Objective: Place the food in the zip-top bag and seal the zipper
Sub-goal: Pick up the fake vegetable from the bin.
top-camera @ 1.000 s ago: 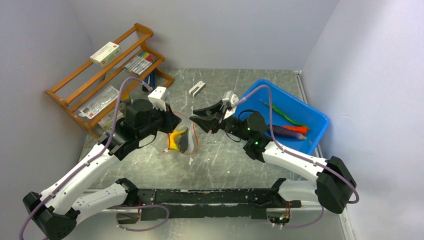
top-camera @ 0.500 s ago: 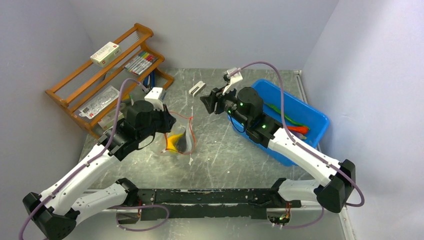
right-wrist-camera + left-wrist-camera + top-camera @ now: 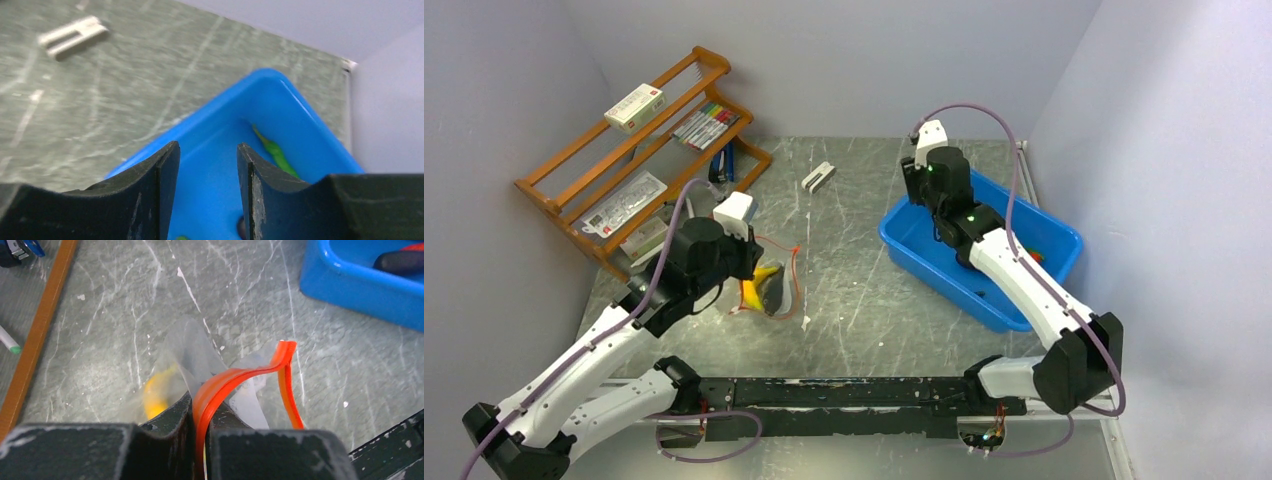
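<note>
My left gripper [image 3: 749, 262] is shut on the red-orange zipper [image 3: 235, 377] of the clear zip-top bag [image 3: 195, 342], left of the table's middle. The bag [image 3: 774, 292] holds the yellow banana-like piece [image 3: 752, 290], which also shows blurred through the plastic in the left wrist view [image 3: 154, 397]. My right gripper [image 3: 207, 150] is open and empty above the blue bin [image 3: 305, 107]. The green pod [image 3: 275, 151] lies in the bin. The purple eggplant [image 3: 400, 261] and the chili [image 3: 415, 246] lie there too. The dark grey fish is in the bag beside the yellow piece.
The blue bin [image 3: 904, 240] stands at the right, under my right arm. A wooden rack [image 3: 624, 150] with markers and boxes fills the far left corner. A small white clip [image 3: 818, 177] lies at the far middle.
My right arm has swung away from the bag, back and right, to above the blue bin. My left gripper has drawn the bag slightly nearer and left, still gripping the zipper.
</note>
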Motion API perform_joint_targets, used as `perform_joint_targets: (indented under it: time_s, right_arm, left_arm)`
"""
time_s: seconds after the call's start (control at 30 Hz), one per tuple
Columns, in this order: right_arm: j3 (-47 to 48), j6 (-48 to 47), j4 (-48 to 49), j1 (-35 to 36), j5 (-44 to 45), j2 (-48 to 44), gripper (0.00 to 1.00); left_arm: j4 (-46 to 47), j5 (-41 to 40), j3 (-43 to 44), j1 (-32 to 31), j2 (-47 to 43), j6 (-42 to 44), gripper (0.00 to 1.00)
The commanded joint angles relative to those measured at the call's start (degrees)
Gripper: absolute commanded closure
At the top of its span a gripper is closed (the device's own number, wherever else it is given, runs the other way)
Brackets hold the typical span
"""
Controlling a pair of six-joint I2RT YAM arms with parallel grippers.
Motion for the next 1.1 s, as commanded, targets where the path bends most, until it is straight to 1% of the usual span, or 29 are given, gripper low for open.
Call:
perform_joint_targets:
  time_s: [0.0,0.1,0.2,0.3,0.43,0.57,0.77,0.97,1.07]
  right_arm:
    - [0.12,-7.02,-4.05,-4.17,5.90,2.86,0.54]
    - [1.31,-7.77,-8.07,-7.75,7.61,6.87,0.55]
    - [2.48,-8.65,-10.93,-11.97,6.60,10.63,0.60]
    - [3.82,-9.80,-12.64,-15.26,8.66,13.94,0.60]
    - [2.35,-13.41,-9.62,-17.50,10.75,16.02,0.60]
    - [-1.60,-16.84,-2.67,-18.57,13.24,18.25,0.60]
    - [-0.05,-18.83,-3.09,-22.08,7.06,24.03,0.59]
    - [0.37,-20.37,-1.08,-23.35,5.53,29.08,0.64]
    - [1.24,-20.66,-0.55,-23.38,5.02,31.02,0.64]
  left_arm:
    - [2.40,-0.12,-2.54,0.41,-2.12,2.69,0.93]
    - [2.41,0.41,-2.86,0.41,-1.74,2.96,0.93]
    - [2.48,0.18,-3.07,0.41,-1.16,3.16,0.93]
    - [2.40,0.73,-3.20,0.41,-0.55,3.21,0.93]
    - [2.58,1.10,-3.37,0.41,-0.34,3.07,0.93]
    - [2.53,1.22,-3.54,0.41,-0.45,2.92,0.93]
    - [1.97,-0.58,-3.34,0.41,-0.91,2.68,0.93]
    - [2.30,-1.74,-3.56,0.45,-2.08,2.66,0.93]
    - [2.11,-1.67,-3.48,0.46,-1.72,2.66,0.93]
